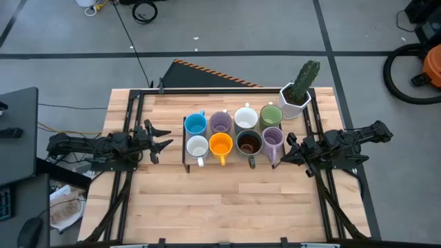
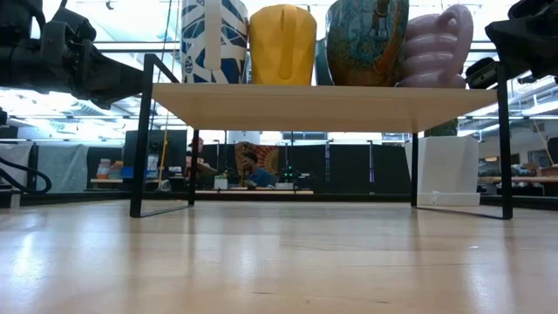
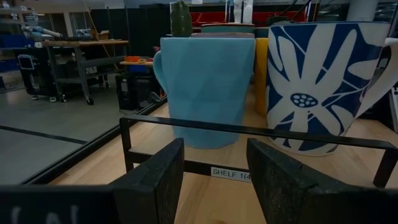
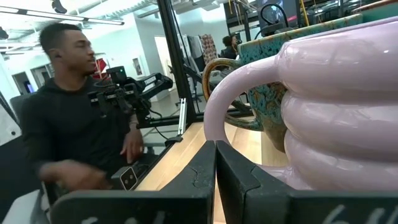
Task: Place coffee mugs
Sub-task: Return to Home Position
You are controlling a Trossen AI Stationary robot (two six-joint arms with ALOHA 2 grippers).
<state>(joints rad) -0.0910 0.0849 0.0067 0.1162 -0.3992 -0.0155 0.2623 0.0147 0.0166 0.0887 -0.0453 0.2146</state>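
Left claw (image 3: 214, 180): open and empty, at the left end of the shelf (image 2: 323, 106), facing the blue mug (image 3: 208, 87) and the patterned mug (image 3: 317, 87). The shelf's black rail (image 3: 249, 129) runs across between the fingers and those two mugs.

Right claw (image 4: 216, 152): fingers pressed together, holding nothing, just beside the lavender mug (image 4: 336, 106) at the shelf's right end. Can't tell if it touches.

Task things: all eight coffee mugs (image 1: 220, 145) sit on the shelf in two rows of four, centre of the overhead frame. Placement looks finished, so only the retreat is left.

How I'd do the retreat:
- Pull each arm straight back along its own line, away from the shelf. Don't swing until the fingers are clear of the frame.
- Right arm is the tight one. The lavender mug's handle faces the claw, so any sideways drift would hook or nudge it. Back out first, then lift.
- Left arm: don't drop while retreating, because the rail is right ahead and low.
- No reason to change either claw's state while this close.

Other stuff: the cactus pot (image 1: 295, 98) is at the shelf's back right corner, upper right of centre overhead, and near the right arm's sweep. Bare table (image 1: 227, 207) lies in front of the shelf. A person (image 4: 68, 137) is seated beyond the table on the left of the right wrist view, well apart from both arms.
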